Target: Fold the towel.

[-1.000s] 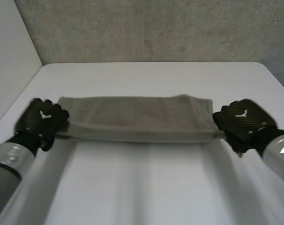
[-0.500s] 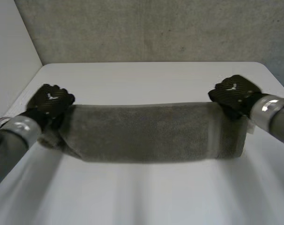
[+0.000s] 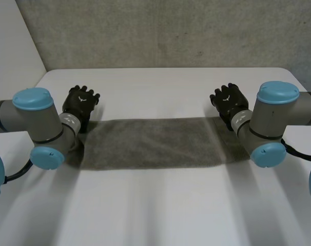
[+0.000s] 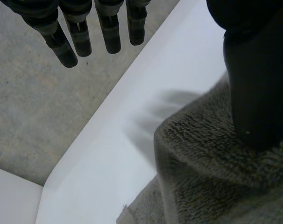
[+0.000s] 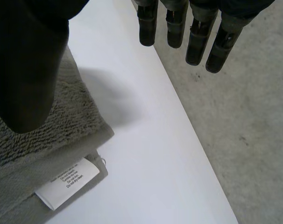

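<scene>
The left arm point(image 3: 35, 123) is bending in over the left side of the table. The left hand point(image 3: 79, 102) is sitting at the far left corner of the grey towel point(image 3: 155, 143); its fingers point(image 4: 109, 28) are pointing out straight, far from the thumb point(image 4: 258, 70), so this hand is wide open and holding nothing; the thumb is hanging over the fuzzy corner, and I cannot tell if it is touching.

The towel is lying on the table in one long strip, running from one arm across to the other. In the left wrist view a second layer is peeking out under the top one, so it is looking folded over once already. I think the hands are sitting at the two far corners because that is where a long fold is laid down and lined up. The next fold is probably going to need the two short ends brought together.

The right hand point(image 3: 228, 100) is sitting at the far right corner of the towel; its fingers are straight too and spread away from its thumb, so it is also wide open and holding nothing. A small white label point(image 5: 67, 184) is poking out from the lower layer, just beside that thumb. The right arm point(image 3: 276, 120) is bending in from the right side.

The table point(image 3: 155, 205) is white and smooth. A rough grey wall point(image 3: 160, 31) is standing behind it; a plain white panel point(image 3: 12, 51) is standing at the left.
</scene>
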